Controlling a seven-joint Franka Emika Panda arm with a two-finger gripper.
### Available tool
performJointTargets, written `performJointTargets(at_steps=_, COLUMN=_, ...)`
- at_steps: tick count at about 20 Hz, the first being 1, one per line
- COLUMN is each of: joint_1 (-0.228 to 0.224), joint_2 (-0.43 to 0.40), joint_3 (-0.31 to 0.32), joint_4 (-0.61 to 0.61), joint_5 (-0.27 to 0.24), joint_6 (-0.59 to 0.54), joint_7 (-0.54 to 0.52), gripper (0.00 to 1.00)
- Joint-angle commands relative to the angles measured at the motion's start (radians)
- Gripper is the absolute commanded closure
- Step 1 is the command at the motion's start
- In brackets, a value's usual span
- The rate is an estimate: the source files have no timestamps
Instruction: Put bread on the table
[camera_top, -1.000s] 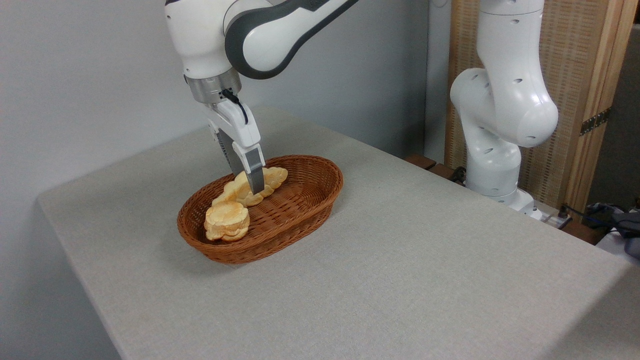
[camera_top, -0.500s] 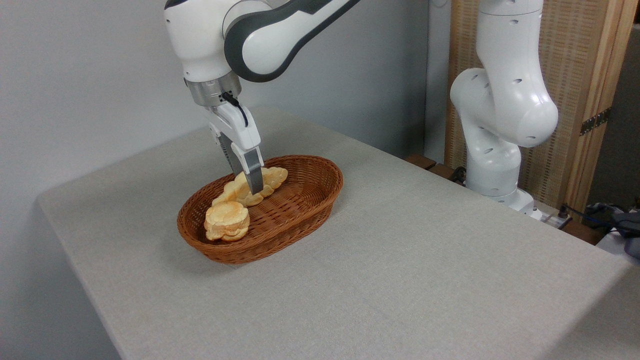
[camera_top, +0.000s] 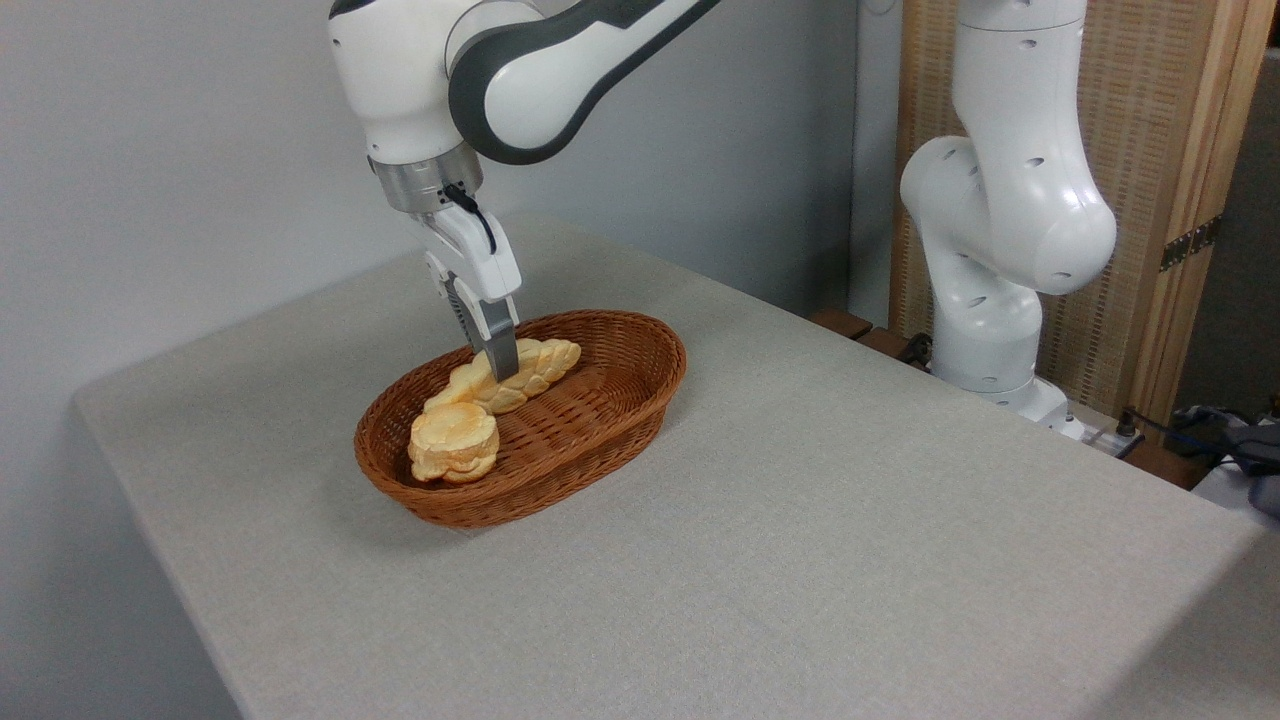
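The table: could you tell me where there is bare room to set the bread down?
The table is bare right of the basket towards the arm's base, and across the whole near side. Smaller bare strips lie left of and behind the basket. The basket holds the bread, the bun and the gripper.

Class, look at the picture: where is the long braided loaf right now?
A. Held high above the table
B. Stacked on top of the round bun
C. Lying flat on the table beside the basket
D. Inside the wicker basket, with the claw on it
D: the braided loaf sits within the wicker basket, with the claw closed on its middle.
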Motion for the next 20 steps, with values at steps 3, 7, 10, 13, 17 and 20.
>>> performJointTargets(at_steps=3, joint_1=-0.010, joint_2=-0.011, joint_3=0.016, joint_4=0.004, joint_5=0.008, joint_6=0.013, joint_7=-0.004, gripper=0.70)
performJointTargets(at_steps=7, joint_1=-0.009, joint_2=-0.020, joint_3=0.019, joint_4=0.021, joint_5=0.009, joint_6=-0.001, joint_7=-0.002, gripper=0.72)
performJointTargets(at_steps=10, joint_1=-0.009, joint_2=-0.034, joint_3=0.021, joint_4=0.032, joint_5=0.008, joint_6=-0.004, joint_7=-0.005, gripper=0.72)
performJointTargets(at_steps=13, joint_1=-0.001, joint_2=-0.045, joint_3=0.025, joint_4=0.053, joint_5=0.008, joint_6=-0.036, joint_7=-0.004, gripper=0.72)
performJointTargets(at_steps=17, joint_1=-0.001, joint_2=-0.072, joint_3=0.097, joint_4=0.081, joint_5=0.008, joint_6=-0.074, joint_7=-0.001, gripper=0.71)
performJointTargets(at_steps=20, joint_1=-0.001, joint_2=-0.089, joint_3=0.149, joint_4=0.081, joint_5=0.011, joint_6=-0.074, joint_7=0.008, gripper=0.71)
